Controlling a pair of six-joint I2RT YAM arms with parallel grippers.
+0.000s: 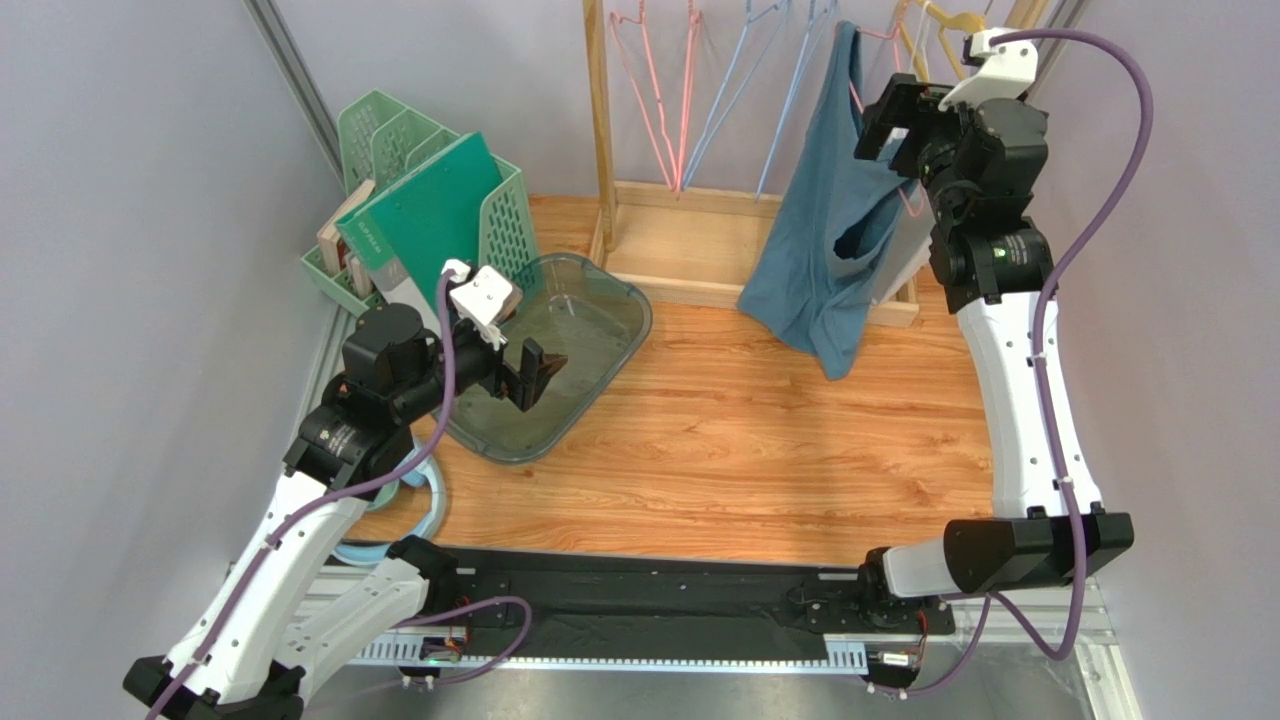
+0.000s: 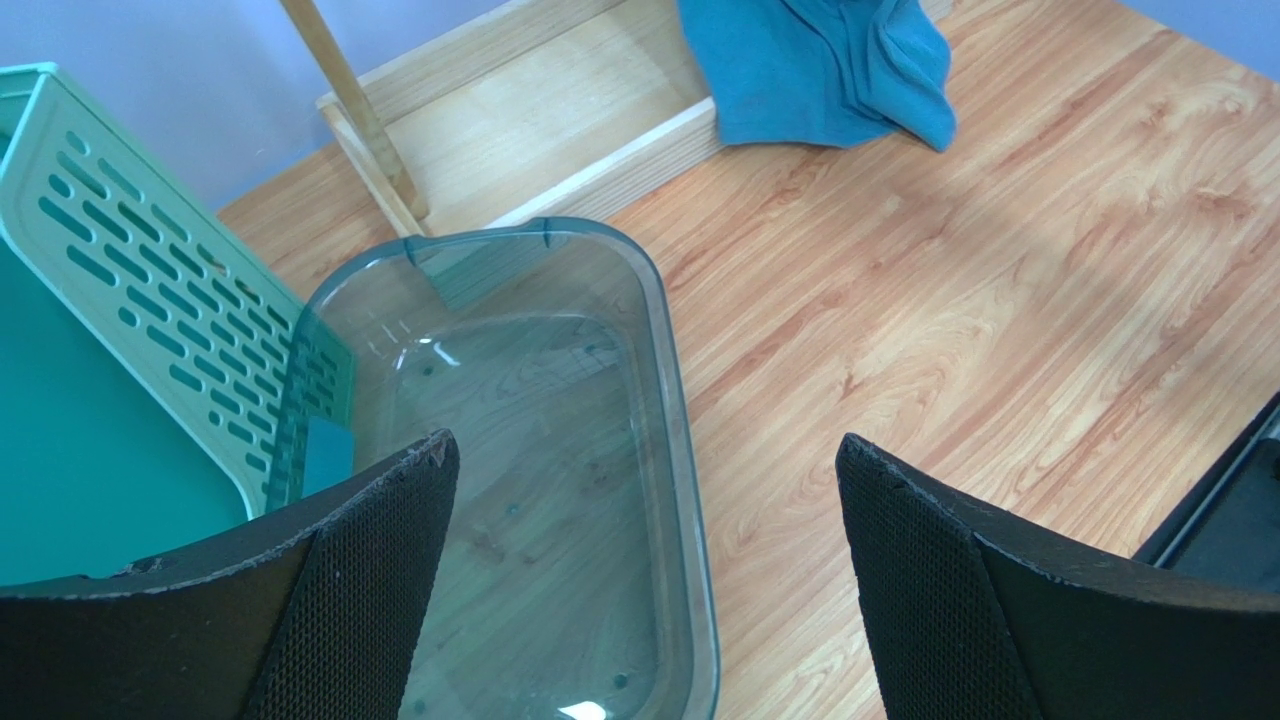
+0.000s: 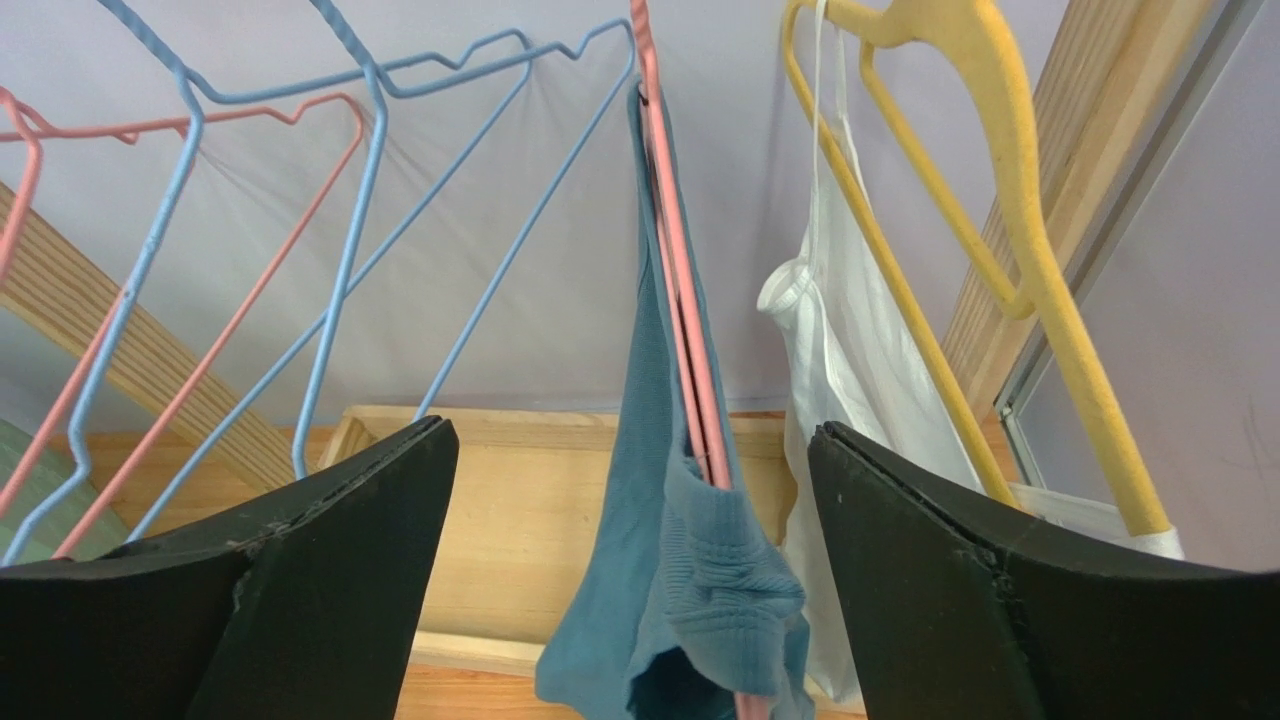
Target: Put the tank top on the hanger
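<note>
The blue-teal tank top (image 1: 819, 225) hangs from the rack at the back right, its hem reaching the table. In the right wrist view the tank top (image 3: 706, 585) is draped over the thin pink hanger (image 3: 684, 300), which hangs edge-on with a strap running up along its wire. My right gripper (image 3: 631, 432) is open, one finger on each side of the garment and hanger, touching neither. In the top view my right gripper (image 1: 902, 143) is raised beside the garment's top. My left gripper (image 2: 643, 441) is open and empty above a clear bin. The tank top's hem (image 2: 819, 60) shows far off.
A white garment (image 3: 842, 375) hangs on a yellow hanger (image 3: 1007, 165) just right of the tank top. Light-blue hangers (image 3: 361, 165) and other pink ones (image 1: 661, 105) hang to the left. The wooden rack base (image 1: 706, 240), clear bin (image 1: 631, 308) and green file holder (image 1: 436, 210) stand at the back.
</note>
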